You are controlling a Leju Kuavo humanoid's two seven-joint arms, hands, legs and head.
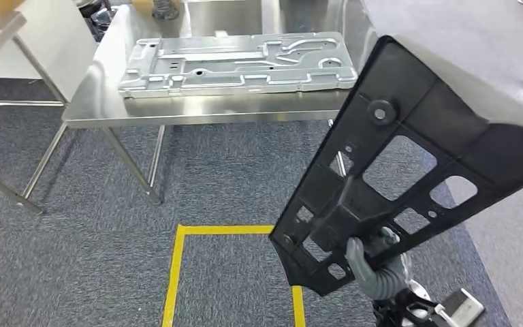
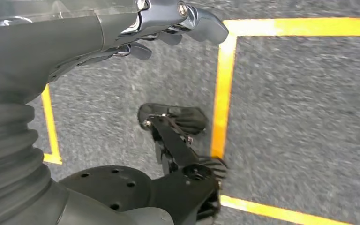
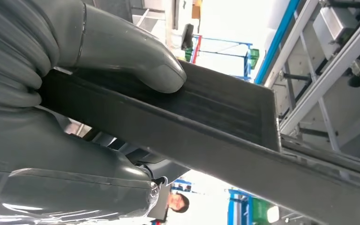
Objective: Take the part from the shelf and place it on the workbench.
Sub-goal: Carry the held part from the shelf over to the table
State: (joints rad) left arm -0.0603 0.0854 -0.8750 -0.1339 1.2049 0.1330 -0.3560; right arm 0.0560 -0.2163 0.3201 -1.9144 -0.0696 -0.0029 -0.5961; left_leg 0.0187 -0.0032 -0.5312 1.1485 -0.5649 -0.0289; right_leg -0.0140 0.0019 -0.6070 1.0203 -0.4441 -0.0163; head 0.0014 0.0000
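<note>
The robot's right hand (image 1: 371, 255) grips a large black plastic panel (image 1: 408, 136) by its near, narrow end, low on the right of the scene. The panel is flat with several cut-out openings and a round boss; it tilts up and away from the hand, widening toward the far right, and it is held in the air above the grey carpet (image 1: 95, 231). In the right wrist view, the thick grey thumb (image 3: 136, 61) presses on one face of the panel's edge (image 3: 225, 140) while the rest of the hand wraps beneath it.

Farther off, to the left of centre, stands a steel workbench (image 1: 109, 102) with a silver cast metal plate (image 1: 235, 65) lying flat on it. Yellow floor tape (image 1: 177, 272) marks a rectangle on the carpet nearby.

The left hand (image 2: 168, 23) hangs over the carpet, fingers loosely curled and holding nothing.
</note>
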